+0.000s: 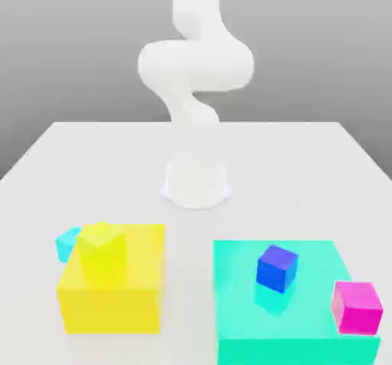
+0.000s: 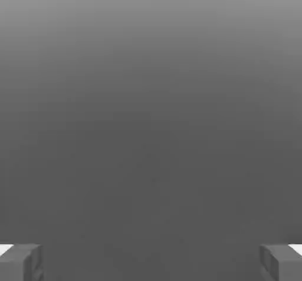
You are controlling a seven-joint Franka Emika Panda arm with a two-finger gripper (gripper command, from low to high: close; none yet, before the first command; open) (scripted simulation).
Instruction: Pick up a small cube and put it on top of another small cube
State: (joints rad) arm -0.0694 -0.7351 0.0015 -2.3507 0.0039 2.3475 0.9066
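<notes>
Four small cubes: one cyan small cube, partly hidden, one yellow, one dark blue, one magenta. Two large blocks: yellow, teal-green.

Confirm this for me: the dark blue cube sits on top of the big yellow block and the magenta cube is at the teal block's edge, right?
Not quite. In the exterior view the dark blue cube sits on the large teal block, not the yellow one. The big yellow block carries a small yellow cube instead. The magenta cube is at the teal block's edge, as you said.
</notes>
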